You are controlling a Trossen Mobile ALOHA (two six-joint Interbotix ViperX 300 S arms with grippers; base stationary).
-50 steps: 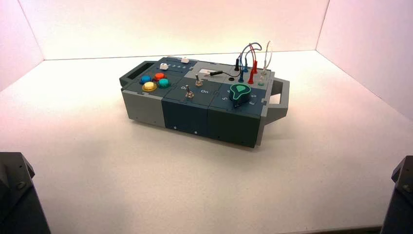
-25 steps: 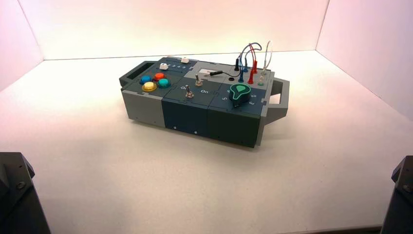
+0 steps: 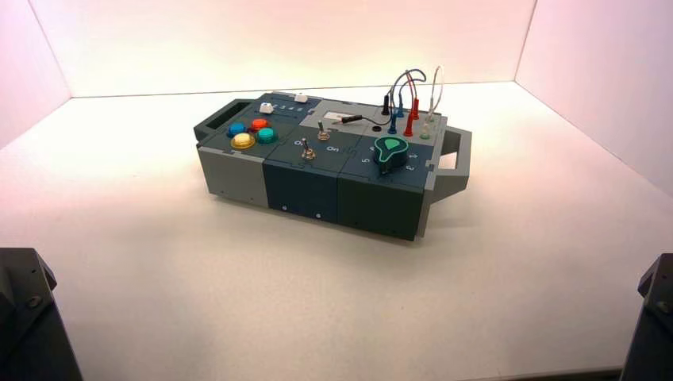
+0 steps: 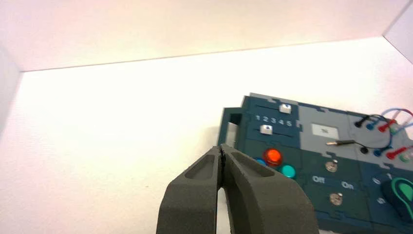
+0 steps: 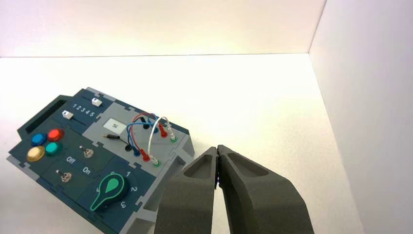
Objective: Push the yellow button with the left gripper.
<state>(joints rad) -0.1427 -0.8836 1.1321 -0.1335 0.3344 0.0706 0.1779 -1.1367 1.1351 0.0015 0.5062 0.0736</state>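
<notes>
The yellow button (image 3: 243, 140) sits at the near corner of a cluster of round buttons on the left end of the box (image 3: 301, 186). It also shows in the right wrist view (image 5: 35, 153). In the left wrist view my own fingers hide it; only the red-orange button (image 4: 273, 156) and the teal button (image 4: 288, 170) show clearly. My left gripper (image 4: 221, 148) is shut and empty, held back from the box and left of the button cluster. My right gripper (image 5: 217, 148) is shut and empty, off the box's right end.
The box carries a blue button (image 3: 236, 128), two white sliders (image 3: 267, 108), two toggle switches (image 3: 308, 151), a green knob (image 3: 390, 151) and plugged wires (image 3: 409, 99). Dark arm mounts (image 3: 28, 317) sit at the near corners. White walls enclose the table.
</notes>
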